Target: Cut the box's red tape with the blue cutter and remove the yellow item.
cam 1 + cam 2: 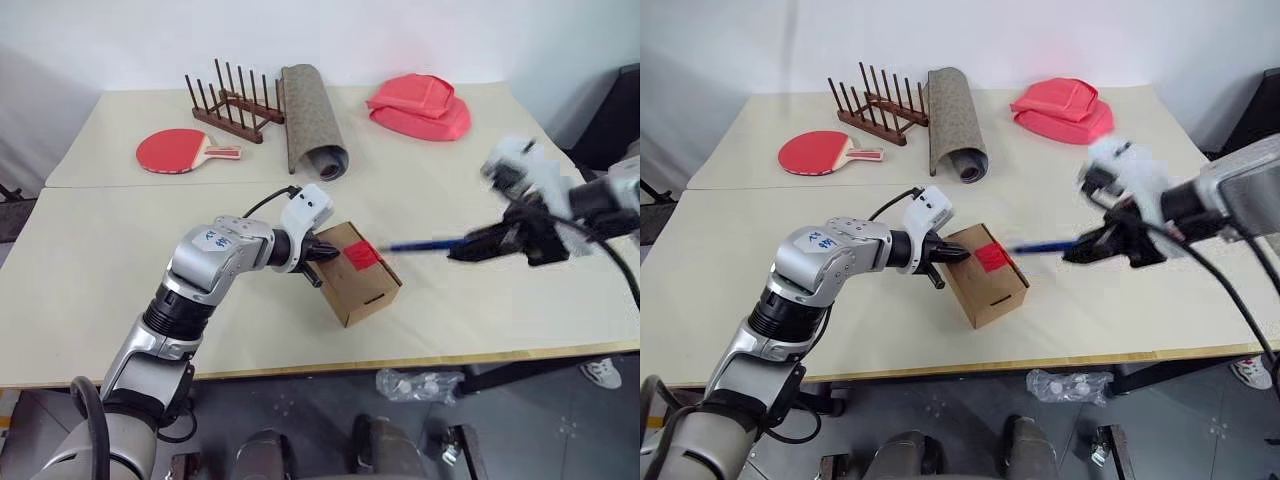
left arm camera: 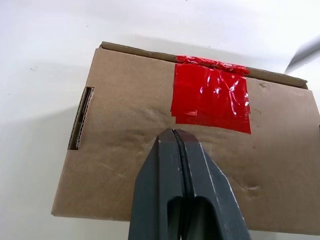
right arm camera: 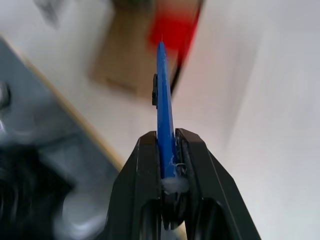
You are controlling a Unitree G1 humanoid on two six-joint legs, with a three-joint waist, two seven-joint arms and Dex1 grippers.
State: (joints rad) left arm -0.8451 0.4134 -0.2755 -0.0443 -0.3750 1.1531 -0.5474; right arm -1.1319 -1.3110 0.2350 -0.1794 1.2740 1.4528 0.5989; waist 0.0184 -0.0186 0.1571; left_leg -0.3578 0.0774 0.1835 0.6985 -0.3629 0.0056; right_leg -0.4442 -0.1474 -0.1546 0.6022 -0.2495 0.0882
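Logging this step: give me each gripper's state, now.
Left gripper: shut, empty, fingertips pressed on the box.
Right gripper: shut on the blue cutter, tip aimed at the red tape.

Left pincer (image 2: 176, 145) closed and angled downward, right pincer (image 3: 167, 150) raised at the right, fingers clamped.

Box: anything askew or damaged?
Yes. The box sits flat on the table where the shut left gripper presses it. Red tape is wrinkled and cut along the box's edge. The right gripper holds the blue cutter short of it.
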